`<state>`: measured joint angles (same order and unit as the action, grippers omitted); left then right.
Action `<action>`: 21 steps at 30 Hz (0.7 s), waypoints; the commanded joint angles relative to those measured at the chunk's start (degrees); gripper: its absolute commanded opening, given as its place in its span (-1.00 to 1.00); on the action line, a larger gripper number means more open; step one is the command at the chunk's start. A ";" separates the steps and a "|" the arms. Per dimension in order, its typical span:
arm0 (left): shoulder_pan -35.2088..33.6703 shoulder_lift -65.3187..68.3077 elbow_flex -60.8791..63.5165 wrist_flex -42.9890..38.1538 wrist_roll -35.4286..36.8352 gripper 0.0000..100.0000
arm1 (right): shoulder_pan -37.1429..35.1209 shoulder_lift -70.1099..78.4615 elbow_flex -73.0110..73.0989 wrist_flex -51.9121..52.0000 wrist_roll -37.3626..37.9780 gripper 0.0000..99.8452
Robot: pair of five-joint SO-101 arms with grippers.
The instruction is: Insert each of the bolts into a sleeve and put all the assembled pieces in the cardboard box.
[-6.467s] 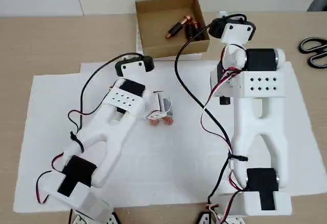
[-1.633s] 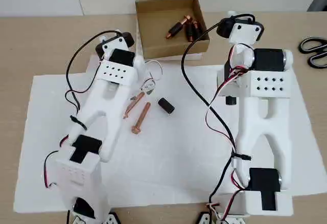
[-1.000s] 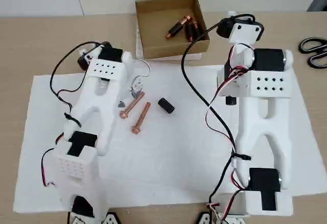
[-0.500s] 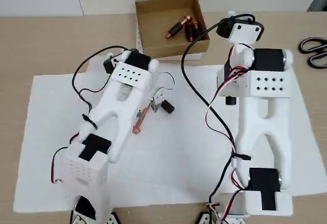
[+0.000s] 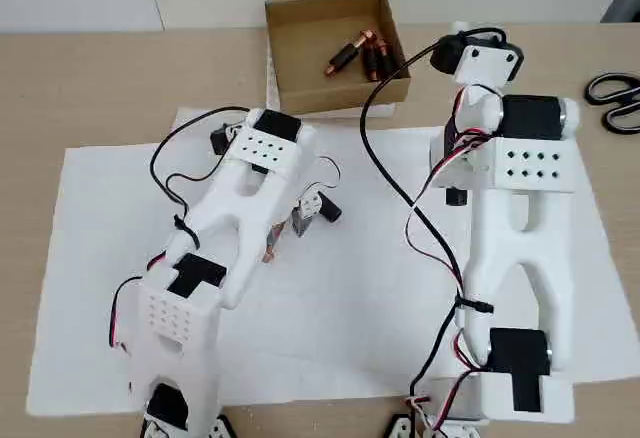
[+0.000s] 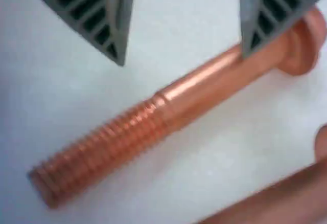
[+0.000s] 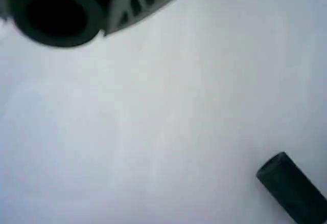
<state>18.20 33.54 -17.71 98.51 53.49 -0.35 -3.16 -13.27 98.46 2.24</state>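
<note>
1. Sheet (image 5: 350, 328) of white material covers the middle of the table.
2. The left arm (image 5: 235, 223) leans over the sheet's middle. The right arm (image 5: 512, 218) stands off to the side.
3. The cardboard box (image 5: 300, 68) sits just past the sheet's far edge, with finished pieces (image 5: 362, 50) lying inside.
4. The left claw (image 6: 184, 55) hangs spread wide just above a bolt (image 6: 168, 106) that lies flat on the sheet. One finger is over the smooth shank near the head; the other is off to one side.
5. The right claw (image 7: 87, 14) appears to pinch a held sleeve (image 7: 56, 39), seen end on against its ribbed finger.
6. A second bolt (image 6: 276, 198) lies just beside the first.
7. A loose sleeve (image 5: 330, 212) rests near the left claw.
8. The step looks like picking up the first bolt. It would go best with the fingers straddling the shank squarely and closing near the head. That leaves the threaded end free for the sleeve and the neighbouring bolt undisturbed.
</note>
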 commanded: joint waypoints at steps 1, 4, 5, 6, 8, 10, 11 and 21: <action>0.44 -2.02 -0.31 0.18 -4.66 -0.72 | 0.48 -2.68 -0.26 -0.04 0.53 -0.99; 0.53 -4.48 -0.31 0.26 -9.49 -0.72 | 0.48 -2.68 -0.26 -0.13 0.53 -0.99; 0.53 -5.54 -0.31 0.26 -9.93 -0.72 | 0.48 -2.68 -0.26 -0.22 0.53 -0.99; 0.53 -6.68 -0.31 0.26 -10.02 -0.72 | 0.48 -2.68 -0.26 -0.22 0.53 -0.99; 0.53 -8.35 -0.31 0.26 -10.11 -0.72 | 0.48 -2.68 -0.26 -0.22 0.53 -0.99; 0.26 -9.41 -0.31 0.26 -10.29 -0.72 | 0.48 -2.68 -0.26 -0.31 0.53 -0.99; 0.26 -9.58 -0.13 0.26 -10.37 -0.72 | 0.48 -2.68 -0.26 -0.31 0.53 -0.99; -1.85 -9.14 0.04 -0.18 -32.97 -0.72 | 0.48 -2.68 -0.26 -0.31 0.53 -0.99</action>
<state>17.67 27.65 -17.54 98.33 27.38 -0.35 -3.16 -13.27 98.46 2.24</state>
